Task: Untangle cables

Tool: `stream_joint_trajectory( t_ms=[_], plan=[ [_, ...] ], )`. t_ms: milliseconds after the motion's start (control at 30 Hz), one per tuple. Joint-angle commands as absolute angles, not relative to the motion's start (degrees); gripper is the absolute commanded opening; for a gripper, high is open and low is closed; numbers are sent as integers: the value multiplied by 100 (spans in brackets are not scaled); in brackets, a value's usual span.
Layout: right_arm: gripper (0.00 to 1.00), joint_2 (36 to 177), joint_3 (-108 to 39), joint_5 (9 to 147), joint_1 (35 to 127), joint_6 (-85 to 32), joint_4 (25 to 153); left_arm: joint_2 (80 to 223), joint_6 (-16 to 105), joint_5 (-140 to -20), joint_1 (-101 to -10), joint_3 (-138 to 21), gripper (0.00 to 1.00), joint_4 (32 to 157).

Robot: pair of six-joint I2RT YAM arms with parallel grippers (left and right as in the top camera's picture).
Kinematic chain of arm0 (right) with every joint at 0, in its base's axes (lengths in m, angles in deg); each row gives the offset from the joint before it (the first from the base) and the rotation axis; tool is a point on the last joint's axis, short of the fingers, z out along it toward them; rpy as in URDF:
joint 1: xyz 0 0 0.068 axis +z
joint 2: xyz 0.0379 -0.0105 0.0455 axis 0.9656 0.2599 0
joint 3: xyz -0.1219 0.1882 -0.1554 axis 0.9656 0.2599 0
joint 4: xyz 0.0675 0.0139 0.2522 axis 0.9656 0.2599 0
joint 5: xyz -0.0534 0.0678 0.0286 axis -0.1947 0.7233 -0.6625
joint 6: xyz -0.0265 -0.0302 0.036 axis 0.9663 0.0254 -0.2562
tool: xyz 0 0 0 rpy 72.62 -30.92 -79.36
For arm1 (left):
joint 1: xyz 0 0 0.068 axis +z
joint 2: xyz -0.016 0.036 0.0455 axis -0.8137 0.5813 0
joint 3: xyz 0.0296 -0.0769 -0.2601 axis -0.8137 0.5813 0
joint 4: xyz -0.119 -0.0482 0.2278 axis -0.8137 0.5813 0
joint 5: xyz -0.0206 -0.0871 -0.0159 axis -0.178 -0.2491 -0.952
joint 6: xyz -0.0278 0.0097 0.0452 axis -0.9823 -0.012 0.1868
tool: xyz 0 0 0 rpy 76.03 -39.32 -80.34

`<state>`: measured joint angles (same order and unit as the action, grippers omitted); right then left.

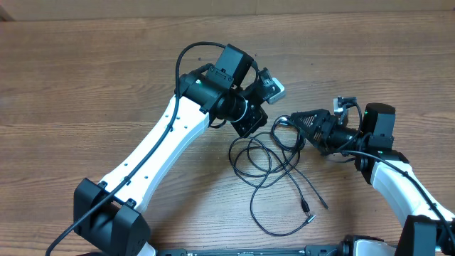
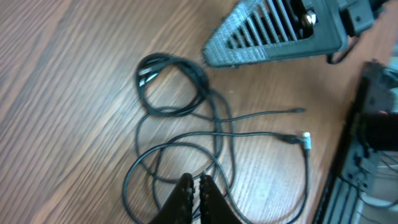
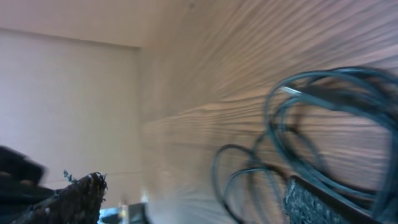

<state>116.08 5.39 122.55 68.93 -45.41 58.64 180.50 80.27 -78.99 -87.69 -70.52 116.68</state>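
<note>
Now, on your wooden bench (image 1: 85, 64), your left claw (image 2: 196, 185) is pressed together, tips well above a loop of the cables (image 2: 200, 81); whether it pinches a strand, I cannot tell. Your right claw (image 3: 193, 186) stands spread wide, the cables' coiled end just beside one finger.

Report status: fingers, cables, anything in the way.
Left gripper fingers shut, high over the cables, grip unclear. Right gripper open beside the coiled end. Cables tangled in loops on the table. Nothing else in the way.
</note>
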Motion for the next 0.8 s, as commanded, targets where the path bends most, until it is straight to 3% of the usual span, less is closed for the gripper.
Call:
stream_joint_trajectory(
  t_ms=[0,267,367,467,600,633,667,700,767],
  plan=[
    [87,11615,476,11256,6858,-3542,6111,18115,7354,-7237,-8754,-7113,9,11638],
    [88,11615,476,9538,6861,-2126,6653,18459,6987,-7239,-8754,-7113,25,11358],
    [90,11617,476,9506,6959,-1680,6592,18529,6980,-7237,-8754,-7113,33,11316],
    [90,11676,476,8872,7348,-1549,6592,18566,6932,-7235,-8754,-7113,45,11224],
    [91,11824,476,7928,8054,-1363,6528,18577,6878,-7233,-8754,-7111,53,11185],
    [91,11857,476,7567,8238,-1365,6531,18574,6878,-7231,-8754,-7111,63,11185],
    [90,11884,476,7381,8332,-1365,6528,18574,6878,-7231,-8754,-7111,92,11187],
    [89,11910,476,7257,8412,-1365,6522,18574,6878,-7233,-8754,-7111,100,11187],
    [85,11984,476,7128,8465,-1365,6518,18574,6878,-7231,-8754,-7111,100,11183]
  ],
)
